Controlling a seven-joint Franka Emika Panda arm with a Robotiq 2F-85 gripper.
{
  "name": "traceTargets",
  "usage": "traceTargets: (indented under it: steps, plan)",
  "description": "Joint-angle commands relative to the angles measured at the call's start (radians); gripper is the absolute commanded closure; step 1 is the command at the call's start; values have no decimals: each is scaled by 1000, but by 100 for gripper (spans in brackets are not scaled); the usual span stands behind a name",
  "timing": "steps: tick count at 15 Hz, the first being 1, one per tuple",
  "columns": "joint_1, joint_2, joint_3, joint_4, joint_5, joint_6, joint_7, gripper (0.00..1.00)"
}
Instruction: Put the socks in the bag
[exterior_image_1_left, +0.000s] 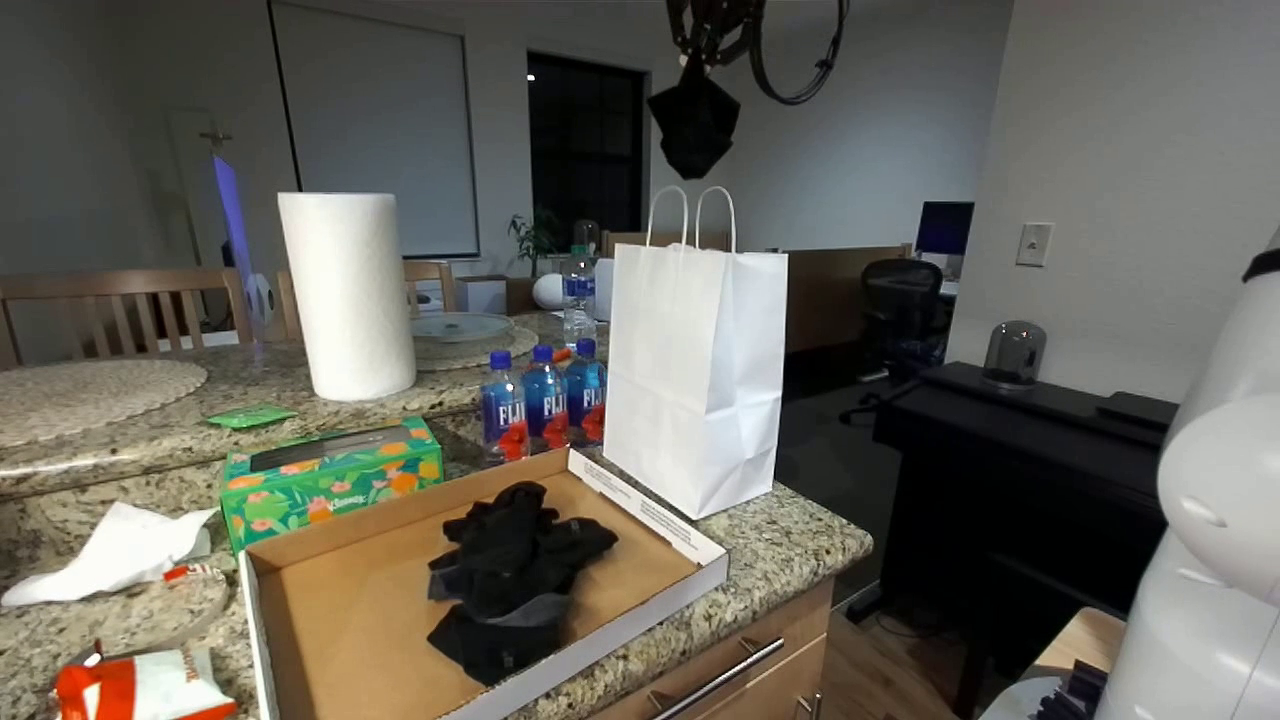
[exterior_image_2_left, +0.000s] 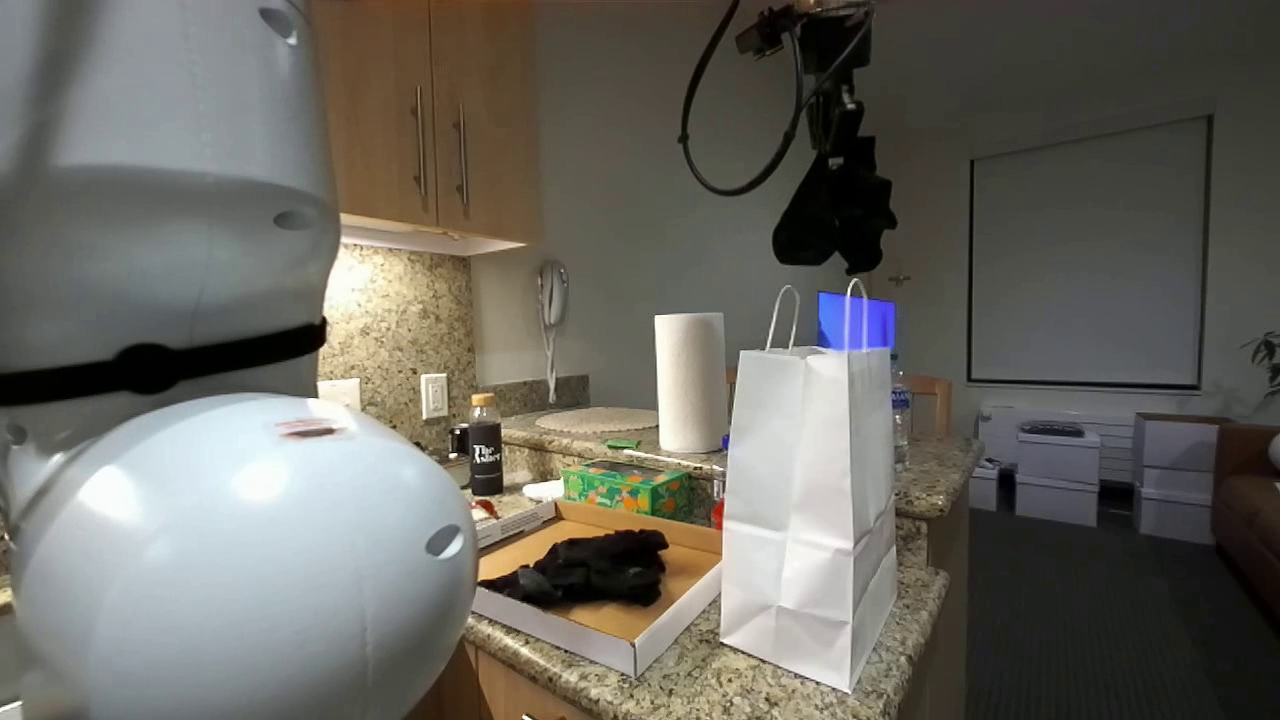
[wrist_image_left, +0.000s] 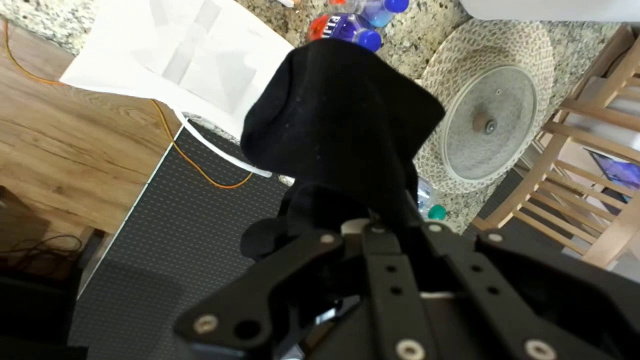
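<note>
Higher than the white bag (exterior_image_1_left: 690, 380), the claw (exterior_image_1_left: 693, 62) grips at least one dangling black sock (exterior_image_1_left: 695, 122); other socks (exterior_image_1_left: 515, 570) lie heaped in a cardboard tray (exterior_image_1_left: 340, 620). They should handle light and floppy, best taken by a raised fold.

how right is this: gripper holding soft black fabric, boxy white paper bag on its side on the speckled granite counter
One slip: the boxy white paper bag stands upright, not on its side, on the speckled granite counter, as both exterior views show. The rest is right.

black sock fabric (exterior_image_1_left: 693, 120) hanging limp above upright white paper bag (exterior_image_1_left: 665, 370); dark sock heap (exterior_image_1_left: 510, 570) crumpled near bag
</note>
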Motion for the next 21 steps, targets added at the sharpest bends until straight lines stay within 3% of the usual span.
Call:
traceTargets:
  steps: [1,12,21]
  plan:
    - [0,-8,2,-76,-18,49,49,92]
    - [8,20,103,-96,-111,22,100,92]
    - [28,25,154,-80,-109,12,68,92]
